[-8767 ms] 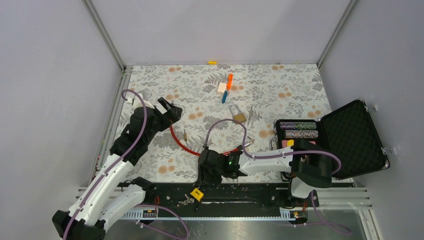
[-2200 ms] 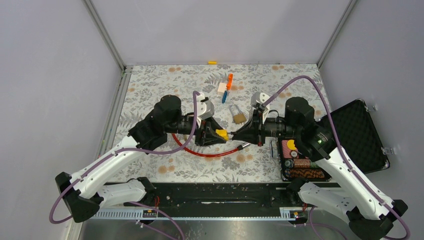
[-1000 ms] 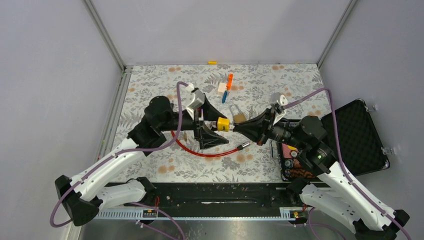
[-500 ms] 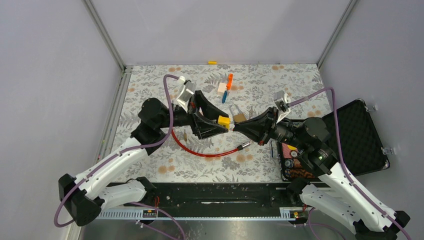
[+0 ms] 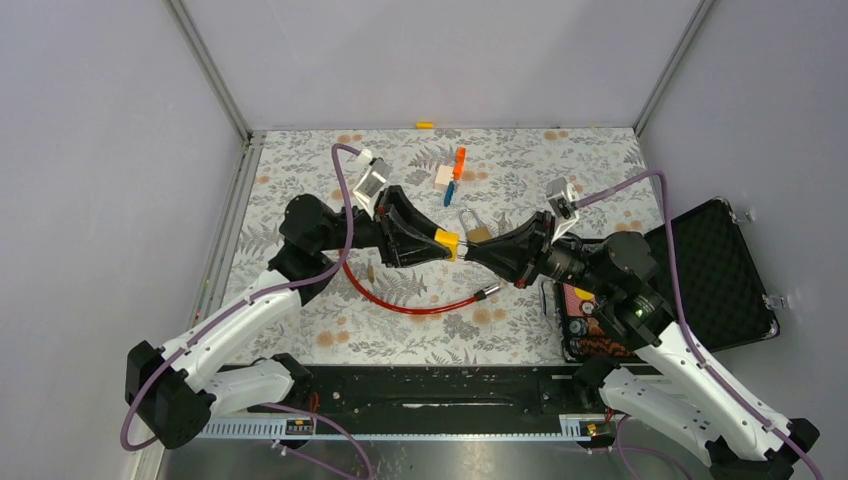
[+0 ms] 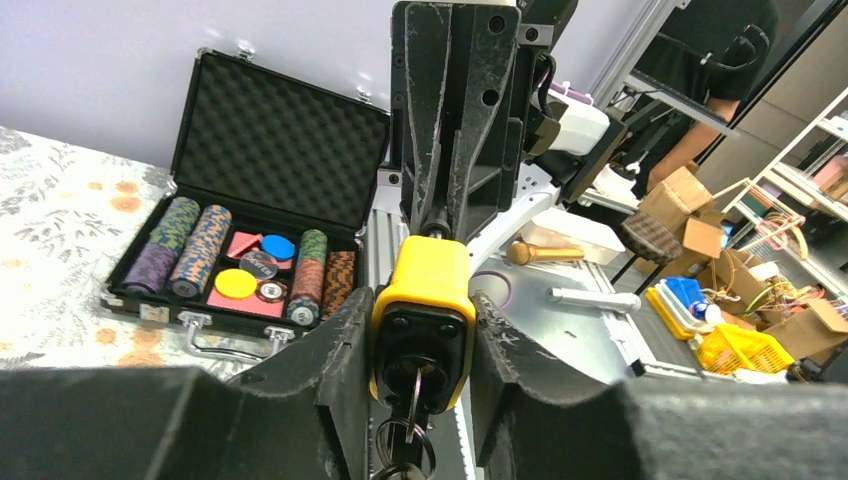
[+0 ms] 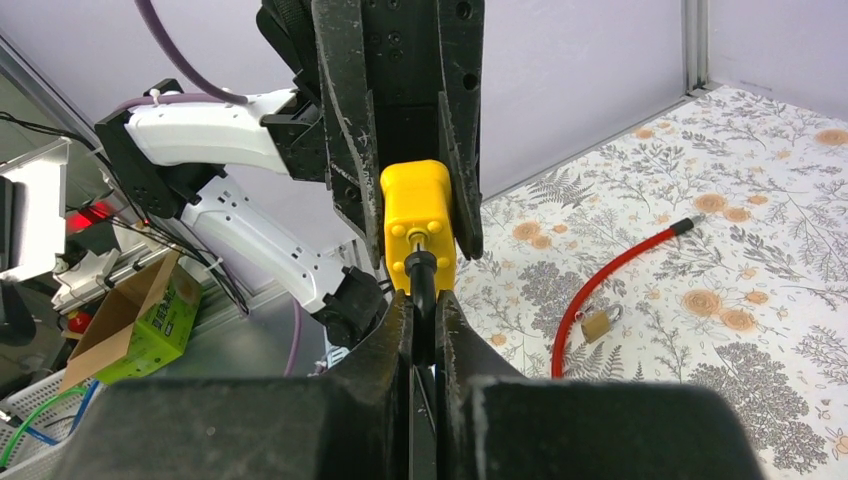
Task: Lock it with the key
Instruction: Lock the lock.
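L gripper (image 5: 438,246) was clamped narrow on the yellow lock (image 6: 423,318), up in the air left of the chip case (image 5: 705,265). The key (image 6: 413,385) sat in the keyhole on the L palm side. R gripper (image 5: 472,252) was pinched tight on the black post (image 7: 421,275) at the lock's opp end. Red cable (image 5: 400,300) lay left of the case. Step prob seating the post; next likely needs a regrasp to turn the key. No brand/text legible.

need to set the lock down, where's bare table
Bare floral cloth: far right corner between the orange, blue and white blocks and the open black chip case; near strip between red cable and black rail. Crowded centre: left gripper, right gripper, yellow padlock, brass padlock.
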Motion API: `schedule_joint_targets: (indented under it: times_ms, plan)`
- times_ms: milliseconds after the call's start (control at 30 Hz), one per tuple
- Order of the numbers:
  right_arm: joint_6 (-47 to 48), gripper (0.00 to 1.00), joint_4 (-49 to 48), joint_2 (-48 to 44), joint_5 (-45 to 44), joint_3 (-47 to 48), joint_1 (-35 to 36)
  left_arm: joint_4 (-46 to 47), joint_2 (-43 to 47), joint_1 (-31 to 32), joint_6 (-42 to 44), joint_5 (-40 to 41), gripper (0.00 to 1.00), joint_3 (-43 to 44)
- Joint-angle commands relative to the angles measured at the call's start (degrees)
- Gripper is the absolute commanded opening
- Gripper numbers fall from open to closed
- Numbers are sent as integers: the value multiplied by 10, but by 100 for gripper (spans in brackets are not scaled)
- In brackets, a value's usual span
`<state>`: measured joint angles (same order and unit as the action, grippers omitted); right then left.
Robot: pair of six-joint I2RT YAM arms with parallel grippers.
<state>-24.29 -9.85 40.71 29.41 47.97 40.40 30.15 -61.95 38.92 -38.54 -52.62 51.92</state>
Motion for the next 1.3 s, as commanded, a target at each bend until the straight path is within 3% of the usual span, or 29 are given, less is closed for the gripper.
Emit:
schedule_joint_targets:
  times_ms: [0,67,133,300,433,567,933,1067,1267]
  plan:
    - [-14,0,-67,5,-10,36,3,71,-9,-9,-26,-33,17,2]
    - [-15,0,-63,10,-12,40,2,74,-13,-11,-30,-34,1,2]
    - [-14,0,-41,18,-16,51,2,70,-12,-16,-31,-27,0,3]
    - [-1,51,32,41,1,76,-13,71,-8,-35,-52,-19,0,9]
    - [-24,59,18,42,23,64,-39,74,-6,-49,-68,-23,0,13]
    - [-31,56,9,34,31,56,-47,93,-2,-59,-90,-29,0,11]
    - [-31,19,6,76,88,84,-49,158,-19,-61,-154,-53,0,7]
    - [-45,0,-18,89,91,85,-49,169,-24,-60,-164,-55,0,5]
    - [-72,0,-49,107,92,87,-48,150,-28,-49,-151,-51,0,0]
